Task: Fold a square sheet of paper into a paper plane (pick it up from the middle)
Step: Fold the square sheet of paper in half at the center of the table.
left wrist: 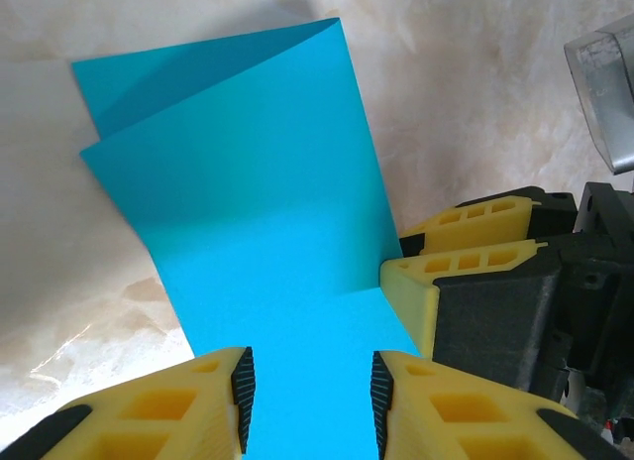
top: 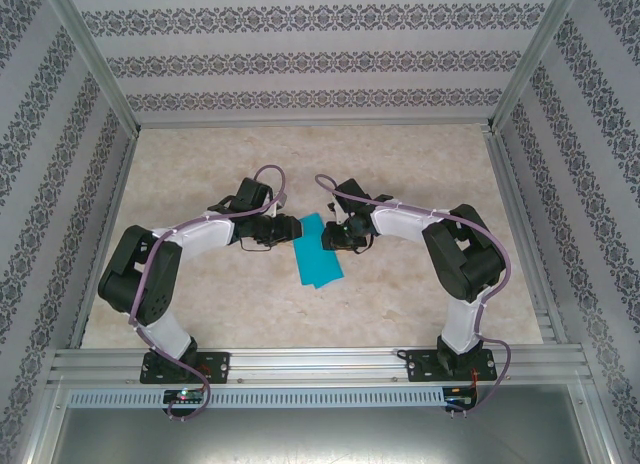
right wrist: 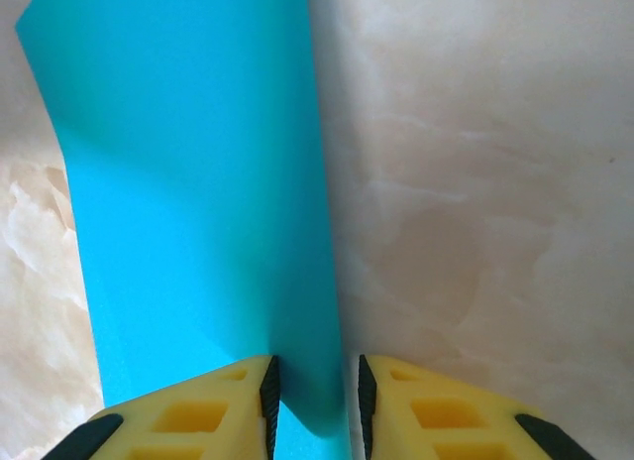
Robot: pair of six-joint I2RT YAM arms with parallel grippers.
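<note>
The square sheet of paper (top: 318, 252) lies folded in half on the table's middle, a long cyan-blue strip. In the left wrist view the paper (left wrist: 258, 202) shows two layers slightly offset at the far end. My left gripper (top: 285, 230) hovers at the strip's upper left edge; its jaws (left wrist: 309, 396) stand open with the paper spread beneath them. My right gripper (top: 328, 236) is at the strip's upper right edge, mostly shut, with the paper's (right wrist: 198, 182) long edge running into the gap between the pads. The right gripper's fingers (left wrist: 466, 252) touch the paper's side.
The marble-patterned table (top: 400, 174) is enclosed by patterned walls and aluminium frame posts (top: 95, 59). A metal rail (top: 320, 364) holds both arm bases at the near edge. Both grippers stand close together over the paper.
</note>
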